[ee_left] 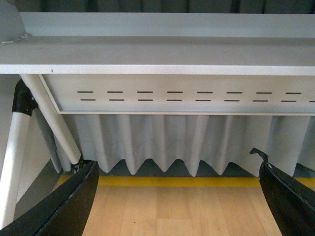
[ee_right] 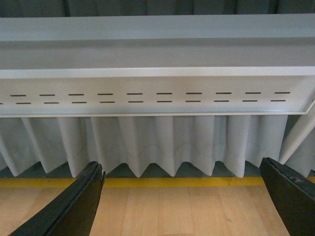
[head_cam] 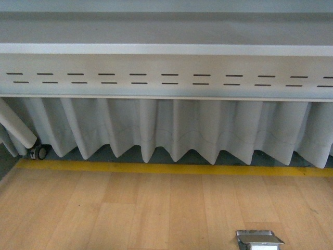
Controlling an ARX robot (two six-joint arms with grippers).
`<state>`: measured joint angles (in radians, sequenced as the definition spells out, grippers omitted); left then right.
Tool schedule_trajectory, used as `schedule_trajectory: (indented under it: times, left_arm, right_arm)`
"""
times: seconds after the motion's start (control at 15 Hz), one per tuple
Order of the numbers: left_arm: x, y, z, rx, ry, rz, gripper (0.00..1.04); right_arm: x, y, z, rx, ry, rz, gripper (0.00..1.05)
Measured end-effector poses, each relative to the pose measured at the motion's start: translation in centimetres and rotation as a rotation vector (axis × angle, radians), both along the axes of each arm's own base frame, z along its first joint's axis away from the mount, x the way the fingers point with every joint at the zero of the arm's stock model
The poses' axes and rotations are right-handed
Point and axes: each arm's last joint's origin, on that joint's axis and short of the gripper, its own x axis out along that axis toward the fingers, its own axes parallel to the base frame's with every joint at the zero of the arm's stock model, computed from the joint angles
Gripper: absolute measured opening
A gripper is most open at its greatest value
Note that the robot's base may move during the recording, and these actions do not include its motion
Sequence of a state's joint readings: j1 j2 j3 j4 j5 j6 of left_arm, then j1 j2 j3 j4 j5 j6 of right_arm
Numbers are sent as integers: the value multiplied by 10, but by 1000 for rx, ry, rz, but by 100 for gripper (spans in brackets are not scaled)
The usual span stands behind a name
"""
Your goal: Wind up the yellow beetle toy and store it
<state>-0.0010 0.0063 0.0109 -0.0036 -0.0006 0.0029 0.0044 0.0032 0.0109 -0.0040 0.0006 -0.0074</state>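
yellow beetle toy not in any view, can't say where it is. My read: task at the start, winding and storing both left. Claws released and empty: left gripper [ee_left: 174, 164] spread wide, right gripper [ee_right: 182, 167] same. No storage container seen; only a metal floor box [head_cam: 258, 239] at bottom right of front view, contents not readable. Cameras face slotted white panel [head_cam: 166, 78] and curtain [head_cam: 171, 130]
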Motion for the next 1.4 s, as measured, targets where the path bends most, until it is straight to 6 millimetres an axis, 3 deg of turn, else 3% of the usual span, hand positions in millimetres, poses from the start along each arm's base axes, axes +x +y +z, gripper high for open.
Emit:
schedule_trajectory:
  times: [1.4]
  left_arm:
    - [0,0,0,0,0,-1,98]
  right_arm:
    - [0,0,0,0,2,0,98]
